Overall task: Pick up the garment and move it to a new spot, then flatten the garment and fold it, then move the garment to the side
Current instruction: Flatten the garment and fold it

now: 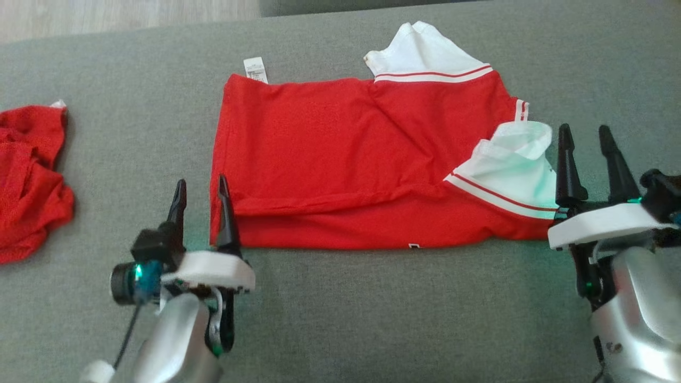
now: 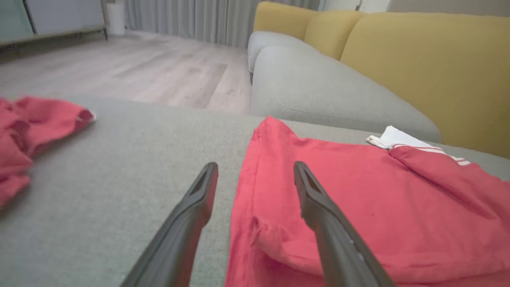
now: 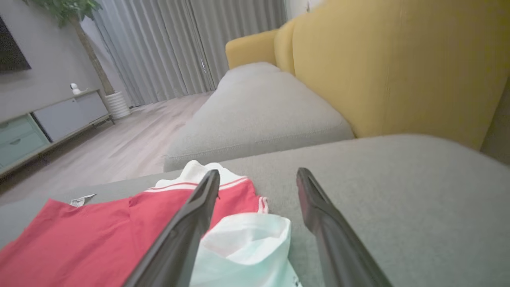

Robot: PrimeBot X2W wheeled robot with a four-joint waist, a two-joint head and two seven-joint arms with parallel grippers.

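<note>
The garment (image 1: 340, 159) is a red shirt with white, red-striped sleeves, lying folded lengthwise on the grey cushion (image 1: 340, 308). Its near-left corner lies between the spread fingers of my left gripper (image 1: 201, 194), which is open and holds nothing. In the left wrist view the red cloth (image 2: 358, 199) runs under the right finger of that gripper (image 2: 255, 167). My right gripper (image 1: 588, 142) stands open just right of the near white sleeve (image 1: 511, 170). The right wrist view has that sleeve (image 3: 247, 243) low between the fingers of the gripper (image 3: 258, 173), untouched.
A second red garment (image 1: 29, 181) lies crumpled at the cushion's left edge, also in the left wrist view (image 2: 28, 131). A yellow sofa back (image 3: 390, 67) and grey seat (image 3: 255, 107) stand beyond. Wooden floor (image 2: 119, 67) lies past the cushion.
</note>
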